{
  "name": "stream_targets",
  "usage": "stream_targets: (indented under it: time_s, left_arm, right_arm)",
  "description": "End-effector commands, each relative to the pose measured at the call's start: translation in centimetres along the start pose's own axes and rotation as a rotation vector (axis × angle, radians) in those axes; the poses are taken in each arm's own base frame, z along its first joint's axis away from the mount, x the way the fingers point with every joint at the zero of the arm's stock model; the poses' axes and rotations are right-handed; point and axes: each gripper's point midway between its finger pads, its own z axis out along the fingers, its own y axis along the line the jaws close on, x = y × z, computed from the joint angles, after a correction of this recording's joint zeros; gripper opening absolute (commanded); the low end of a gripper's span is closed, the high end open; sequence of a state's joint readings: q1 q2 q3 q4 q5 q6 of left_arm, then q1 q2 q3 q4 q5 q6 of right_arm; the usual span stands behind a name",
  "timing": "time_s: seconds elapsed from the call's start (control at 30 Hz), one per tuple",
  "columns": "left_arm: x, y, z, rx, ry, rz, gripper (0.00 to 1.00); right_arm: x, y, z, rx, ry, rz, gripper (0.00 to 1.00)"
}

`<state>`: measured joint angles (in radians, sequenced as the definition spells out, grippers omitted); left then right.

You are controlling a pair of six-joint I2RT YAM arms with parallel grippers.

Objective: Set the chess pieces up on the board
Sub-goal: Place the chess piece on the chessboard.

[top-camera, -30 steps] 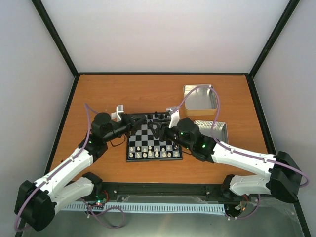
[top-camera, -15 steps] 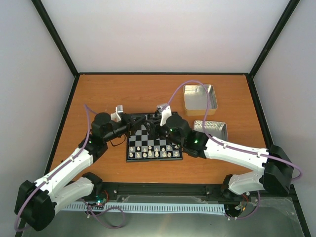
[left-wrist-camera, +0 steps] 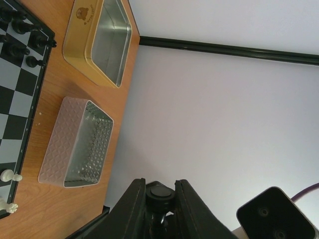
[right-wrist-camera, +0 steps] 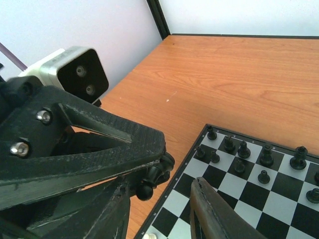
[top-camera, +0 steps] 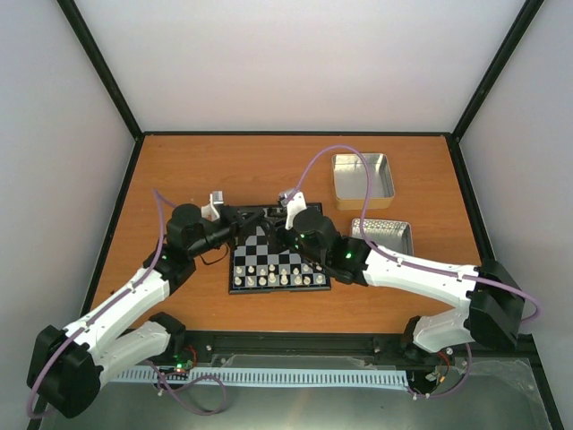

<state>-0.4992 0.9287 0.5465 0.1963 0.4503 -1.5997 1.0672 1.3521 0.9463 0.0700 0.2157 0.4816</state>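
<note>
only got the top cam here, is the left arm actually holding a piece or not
Observer: Yes. The right wrist view shows the left gripper with its jaws shut on a small black piece with a round head.
Operator: ok and the right one, closed on it too
Observer: No. The right gripper has its jaws open, with that piece at the gap between them and not gripped.
Operator: arms hide the far rows, anything set there
Observer: Several black pieces stand upright on the board along its edge rows.
</note>
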Motion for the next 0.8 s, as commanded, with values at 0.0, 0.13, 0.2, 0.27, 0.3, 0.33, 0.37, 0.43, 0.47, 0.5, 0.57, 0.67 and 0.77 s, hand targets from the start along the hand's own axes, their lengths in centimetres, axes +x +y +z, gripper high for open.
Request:
stream_targets:
  time_s: [0.0,0.13,0.2,0.27,0.3,0.33,0.37,0.43,0.47,0.5,0.57,0.67,0.77]
  left_arm:
    - [0.4,-1.0,0.2,0.038,0.024,0.006,0.13]
    - [0.6,-1.1,0.2,0.04,0.035,0.007,0.13]
    - [0.6,-1.1,0.2,0.041,0.035,0.007,0.13]
    - [0.6,-1.1,0.2,0.043,0.038,0.007,0.13]
    - [0.7,-1.2,0.2,0.043,0.041,0.008,0.13]
    - [0.7,-1.1,0.2,0.042,0.042,0.008,0.13]
    - [0.7,-1.1,0.2,0.043,0.045,0.007,0.13]
    - [0.8,-1.0,0.2,0.043,0.048,0.006,0.13]
    - [0.8,-1.0,0.2,0.043,0.05,0.006,0.13]
    - [0.9,-1.0,0.2,0.044,0.051,0.006,0.12]
    - [0.9,-0.9,0.1,0.043,0.051,0.003,0.13]
    - [0.9,-0.8,0.1,0.042,0.053,0.001,0.13]
    - [0.9,-0.6,0.1,0.038,0.052,-0.001,0.17]
  right_arm:
    - [-0.3,0.1,0.5,0.029,-0.009,-0.031,0.35]
    - [-0.9,0.2,0.5,0.036,-0.026,-0.032,0.33]
    - [-1.4,0.2,0.6,0.046,-0.038,-0.033,0.32]
    - [-1.7,0.2,0.7,0.056,-0.047,-0.035,0.31]
    - [-1.8,0.1,0.8,0.064,-0.048,-0.034,0.29]
    - [-1.9,0.1,1.0,0.069,-0.048,-0.035,0.28]
    - [-2.0,0.1,1.1,0.073,-0.05,-0.036,0.26]
    - [-2.1,-0.1,1.3,0.089,-0.05,-0.032,0.22]
    - [-2.1,-0.2,1.3,0.095,-0.05,-0.032,0.2]
    - [-2.1,-0.2,1.4,0.099,-0.05,-0.03,0.16]
    - [-2.2,-0.3,1.4,0.106,-0.053,-0.026,0.13]
    - [-2.2,-0.5,1.3,0.115,-0.054,-0.022,0.07]
    - [-1.9,-0.7,1.3,0.125,-0.046,-0.019,0.03]
